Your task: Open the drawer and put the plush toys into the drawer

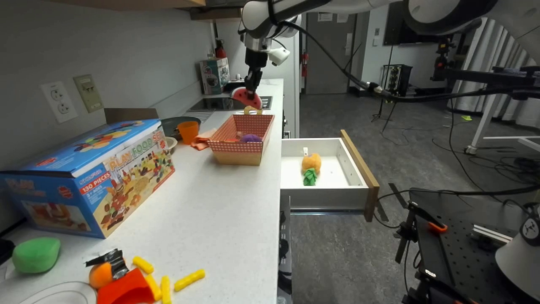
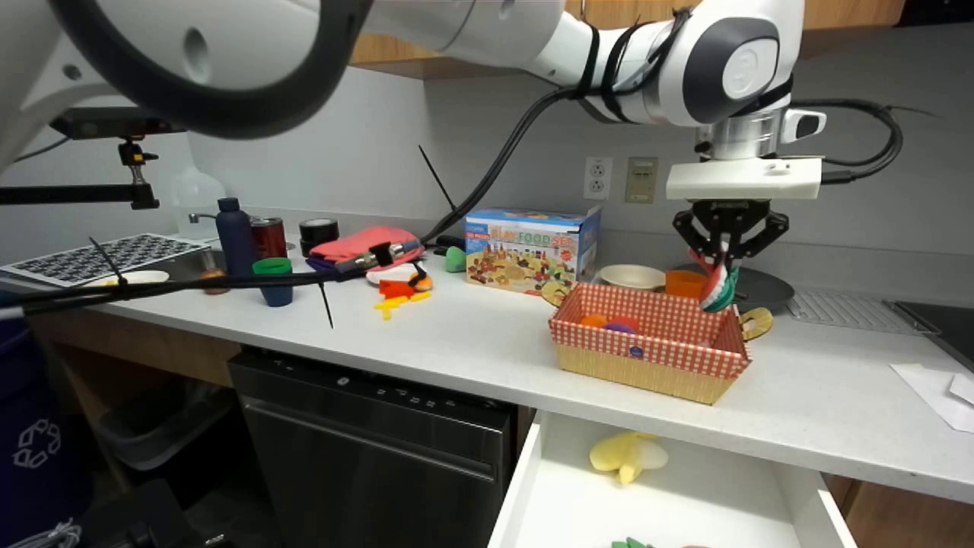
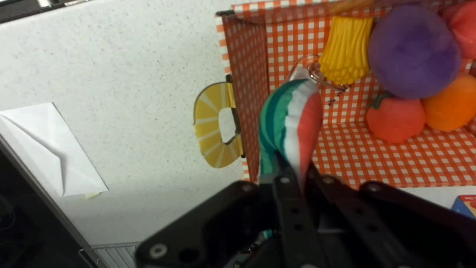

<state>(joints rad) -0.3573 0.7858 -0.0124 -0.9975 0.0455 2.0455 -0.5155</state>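
Pale worktop [image 1: 228, 211] ran along a grey wall [image 1: 147, 63] in an exterior view, with the drawer [image 1: 334, 171] pulled out beneath it; inside lay a leafy toy [image 1: 312, 164], orange and green. Over the worktop the hand [image 1: 251, 92] was clamped on a melon slice [image 1: 240, 95], by the far end of the basket [image 1: 234, 158]. An orange cup [image 1: 188, 131] stood near the basket, and a box [image 1: 126, 177] stood nearer the camera.

A dishwasher [image 2: 373, 457] showed beside the drawer in an exterior view, and a banana [image 2: 612, 454], part yellow and part whitish, lay on the drawer's floor. The melon slice hung tilted, green rind lowest, over one end of the basket; whether it touched the rim could not be told. A pan [image 2: 765, 289] lay behind.

Both fingers [image 3: 290, 208] pressed the melon slice between them in the wrist view. Below it the basket held a purple toy [image 3: 414, 52], a tomato [image 3: 396, 120], an orange toy [image 3: 452, 103], a red toy [image 3: 465, 28] cut off at the edge, and a yellow bundle [image 3: 346, 50]. An envelope [image 3: 76, 163] lay well apart from it.
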